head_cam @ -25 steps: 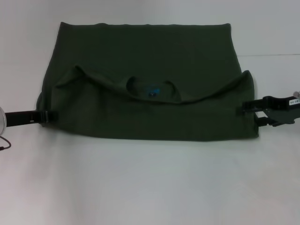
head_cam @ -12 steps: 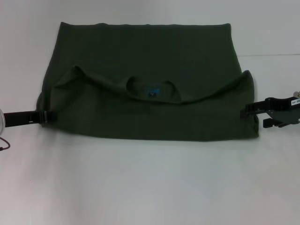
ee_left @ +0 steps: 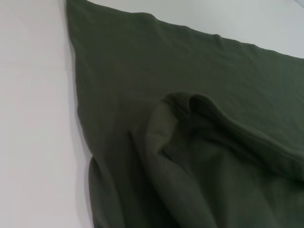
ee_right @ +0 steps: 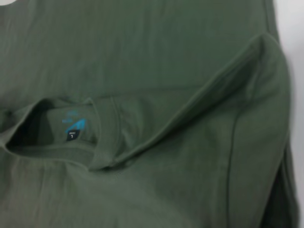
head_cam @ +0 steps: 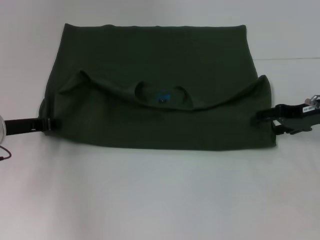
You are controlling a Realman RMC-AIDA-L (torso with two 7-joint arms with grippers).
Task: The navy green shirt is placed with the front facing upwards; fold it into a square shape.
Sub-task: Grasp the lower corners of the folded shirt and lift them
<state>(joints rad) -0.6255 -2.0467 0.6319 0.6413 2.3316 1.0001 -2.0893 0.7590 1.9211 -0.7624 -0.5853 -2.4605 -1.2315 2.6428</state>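
The navy green shirt point(head_cam: 160, 55) lies flat on the white table, doubled over on itself. Its round collar point(head_cam: 162, 96) and blue neck label point(ee_right: 76, 128) sit mid-cloth, facing up. The shoulder edges form a raised ridge point(head_cam: 235, 97) across the top layer. My left gripper point(head_cam: 51, 123) rests low at the shirt's left side edge, touching the cloth. At the right side edge my right gripper point(head_cam: 257, 117) lies low, its tip over the cloth. The left wrist view shows a bunched fold point(ee_left: 190, 123) of the shirt point(ee_left: 190, 57) up close. The chest lettering is hidden.
White table point(head_cam: 160, 200) stretches out in front of the shirt and on both sides. A thin cable point(head_cam: 5, 152) hangs near the left arm at the picture's left edge.
My right gripper has dipped and come back up a little, and its tip now reaches slightly farther over the shirt's right edge. The left gripper and the shirt have not moved.
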